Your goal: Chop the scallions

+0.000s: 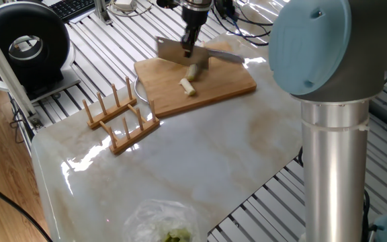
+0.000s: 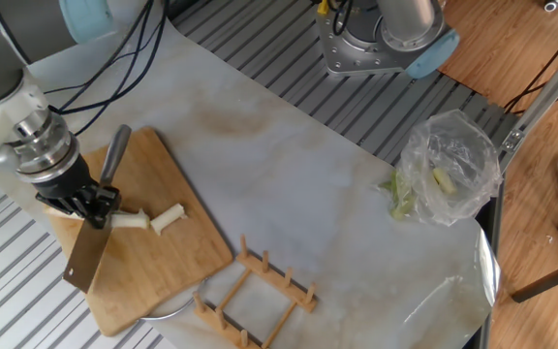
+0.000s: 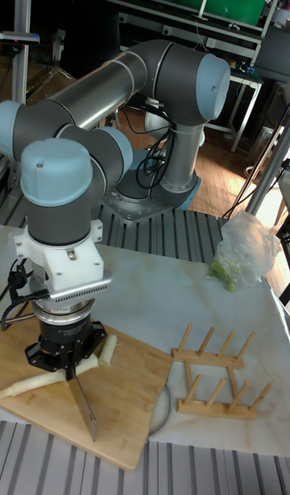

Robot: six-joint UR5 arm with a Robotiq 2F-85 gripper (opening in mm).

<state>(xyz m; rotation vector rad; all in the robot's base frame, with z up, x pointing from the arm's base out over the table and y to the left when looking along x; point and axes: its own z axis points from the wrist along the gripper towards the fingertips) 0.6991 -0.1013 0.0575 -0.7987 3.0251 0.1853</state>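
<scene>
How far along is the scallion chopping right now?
One short piece already lies cut off on the cutting board. In hand: the gripper holds the cleaver, jaws shut on it, the blade over the long stalk. Left: most of the scallions are uncut, the stalk reaching the board's edge in the tall view.

You get bright, even overhead light; glare streaks the marble table near its edges, and shadows stay soft. The cleaver is motion-blurred in one fixed view but sharp elsewhere. In the tall fixed view the background falls dim
</scene>
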